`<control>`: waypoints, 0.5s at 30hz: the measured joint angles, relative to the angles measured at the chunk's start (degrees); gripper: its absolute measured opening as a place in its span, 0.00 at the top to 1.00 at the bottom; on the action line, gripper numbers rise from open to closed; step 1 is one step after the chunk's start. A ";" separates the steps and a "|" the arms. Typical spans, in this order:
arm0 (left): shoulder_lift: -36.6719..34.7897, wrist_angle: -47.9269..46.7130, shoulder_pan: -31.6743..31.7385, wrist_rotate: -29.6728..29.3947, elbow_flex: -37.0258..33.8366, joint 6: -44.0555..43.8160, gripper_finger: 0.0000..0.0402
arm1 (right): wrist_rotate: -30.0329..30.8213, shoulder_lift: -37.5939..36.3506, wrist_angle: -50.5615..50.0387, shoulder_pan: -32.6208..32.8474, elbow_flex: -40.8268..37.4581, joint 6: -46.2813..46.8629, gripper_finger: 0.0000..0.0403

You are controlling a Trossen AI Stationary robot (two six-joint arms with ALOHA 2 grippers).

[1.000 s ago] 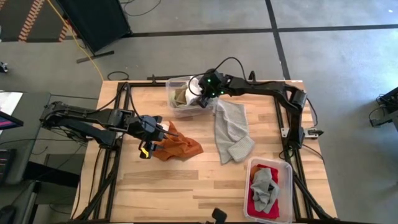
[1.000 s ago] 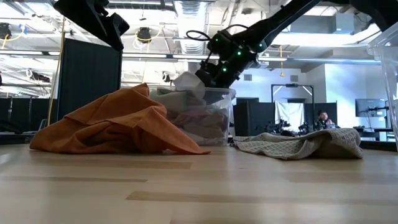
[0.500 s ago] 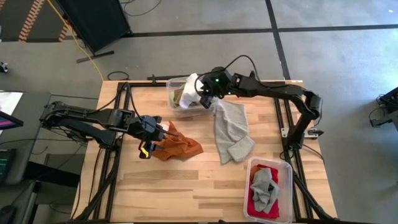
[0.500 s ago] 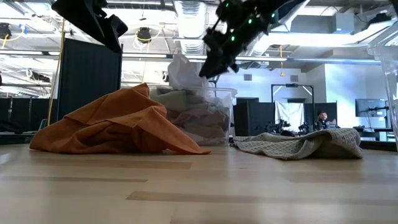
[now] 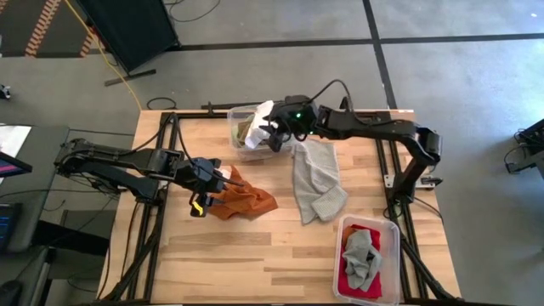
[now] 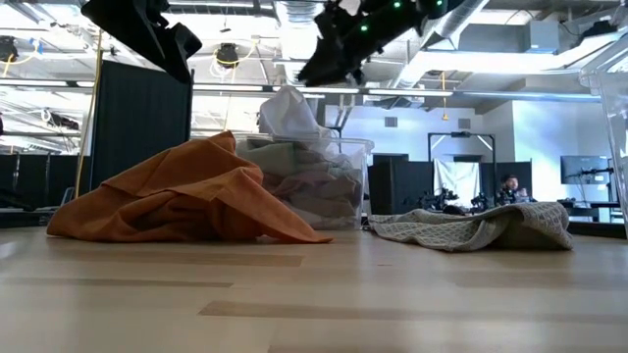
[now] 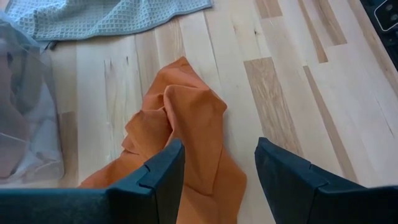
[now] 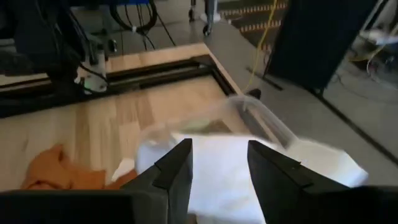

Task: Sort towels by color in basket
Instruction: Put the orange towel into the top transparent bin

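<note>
White towel (image 6: 287, 111) now lies atop the far bin (image 6: 324, 181), released; right hand (image 5: 274, 138) has risen clear, fingers apart; left hand (image 7: 214, 177) hangs open over the orange towel (image 7: 186, 134), next candidate.

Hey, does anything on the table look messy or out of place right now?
Yes. A white towel sticks up above the rim of the far bin instead of lying inside. An orange towel and a grey-green towel lie crumpled on the table, unsorted.
</note>
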 joint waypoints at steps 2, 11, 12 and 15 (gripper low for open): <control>0.00 0.02 -0.01 -0.02 0.00 0.02 0.53 | -0.01 1.48 1.82 0.35 -0.07 -0.49 0.58; 0.00 -0.02 0.00 -0.04 0.00 0.24 0.53 | -0.04 9.24 7.02 -3.59 -0.04 1.31 0.63; 0.00 0.00 -0.01 -0.06 0.00 0.24 0.53 | -0.08 10.11 6.51 -4.45 -0.04 2.37 0.64; 0.00 -0.03 0.00 -0.10 0.00 0.26 0.53 | -0.42 13.10 4.81 -6.72 -0.04 5.59 0.65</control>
